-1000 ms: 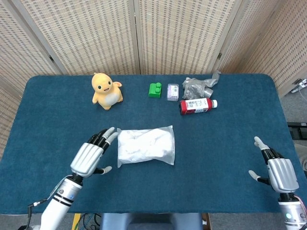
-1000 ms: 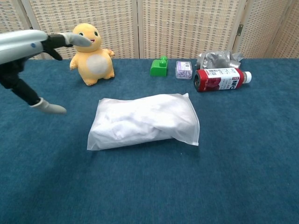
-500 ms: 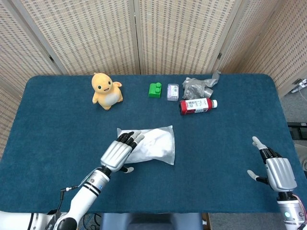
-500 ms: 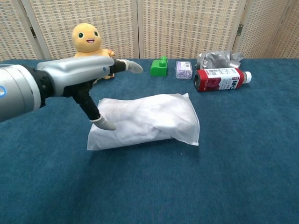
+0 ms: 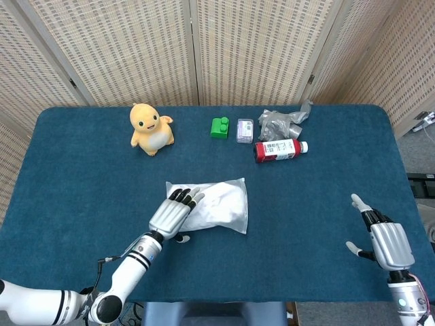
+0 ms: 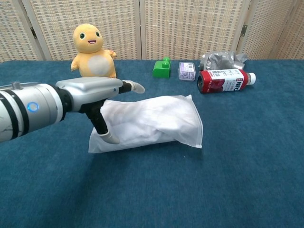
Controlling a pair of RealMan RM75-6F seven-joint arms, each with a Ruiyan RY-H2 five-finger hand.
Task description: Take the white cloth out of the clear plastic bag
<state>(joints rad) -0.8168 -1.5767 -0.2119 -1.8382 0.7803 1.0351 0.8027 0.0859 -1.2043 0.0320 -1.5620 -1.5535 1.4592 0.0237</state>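
bag: the clear bag (image 5: 214,206) is lying flat near the middle of the blue tabletop (image 5: 68,176), with the white cloth (image 6: 152,121) filling it.
left robot hand: the left robot hand (image 5: 173,212) is lowering over the bag's left end, fingers spread, holding nothing.
right robot hand: the right robot hand (image 5: 387,243) is hovering wide and empty at the right edge, well apart from the bag.
behind: a yellow toy (image 5: 151,128), green block (image 5: 219,128), small box (image 5: 245,130), red bottle (image 5: 279,150) and grey wrap (image 5: 284,121) are sitting along the back.

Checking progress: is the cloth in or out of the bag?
In. The white cloth fills the clear bag, which lies flat on the table; the left hand hovers above its left end.
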